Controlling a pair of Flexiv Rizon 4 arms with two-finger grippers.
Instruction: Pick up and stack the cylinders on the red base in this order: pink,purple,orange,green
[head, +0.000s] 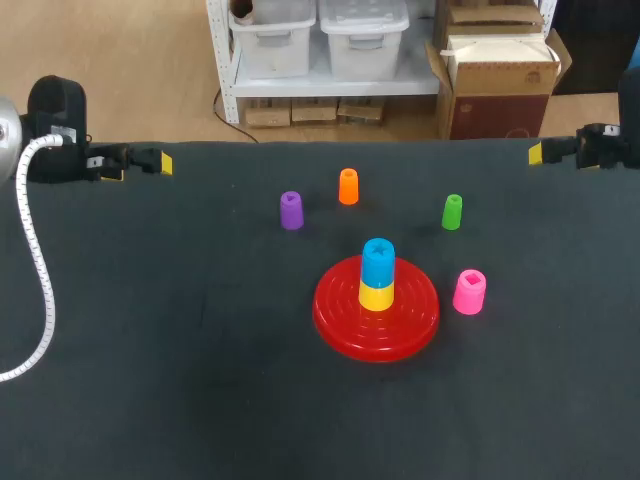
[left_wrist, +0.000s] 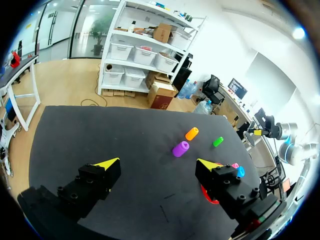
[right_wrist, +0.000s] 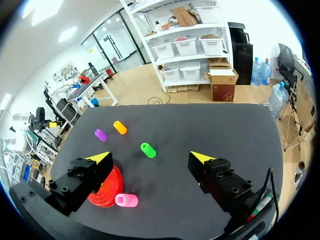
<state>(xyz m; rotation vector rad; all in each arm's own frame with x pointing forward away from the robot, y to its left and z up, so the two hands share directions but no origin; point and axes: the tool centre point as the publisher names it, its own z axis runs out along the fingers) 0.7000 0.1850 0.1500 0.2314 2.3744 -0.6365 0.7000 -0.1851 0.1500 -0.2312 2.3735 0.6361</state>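
- A table (head: 150, 350), covered from edge to edge with a plain, flat cloth that is dark, almost black.
- A yellow cylinder (head: 377, 297), short and upright, standing at the centre of the red base (head: 345, 320).
- A blue cylinder (head: 378, 262), upright and stacked directly on the yellow one, touching it and a little taller.

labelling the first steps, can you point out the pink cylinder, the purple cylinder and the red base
pink cylinder (head: 469, 292), head view, middle of its body
purple cylinder (head: 291, 212), head view, middle of its side
red base (head: 335, 318), head view, bare part of its left rim
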